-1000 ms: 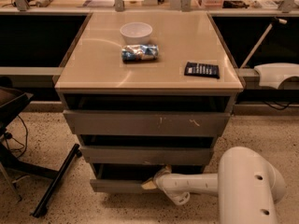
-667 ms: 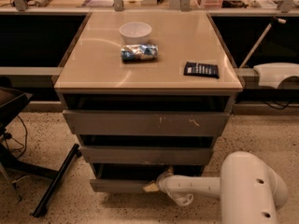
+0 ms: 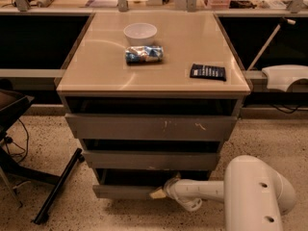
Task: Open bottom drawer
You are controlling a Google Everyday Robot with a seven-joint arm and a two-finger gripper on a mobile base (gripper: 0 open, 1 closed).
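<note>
Camera view is looking down on a grey cabinet whose beige surface (image 3: 96,76) is carrying a white bowl (image 3: 140,32), a blue and white snack bag (image 3: 144,54) just in front of the bowl, and a dark packet (image 3: 207,71) lying flat near the right edge. Three drawer fronts are stacking below it. The top drawer (image 3: 149,127) is showing white scratch marks, and the middle drawer (image 3: 151,160) is sitting under it. The bottom drawer (image 3: 120,192) is sitting lowest, just above the speckled floor (image 3: 43,143), its front standing slightly forward with a dark gap above it. The white arm (image 3: 207,189) is reaching in from the lower right, low over the floor. The hand (image 3: 159,193) is resting at the right part of the bottom drawer's front, its pale tip below the top edge. It is spread, not gripping. A black stand (image 3: 57,186) is slanting across the floor at the left.
</note>
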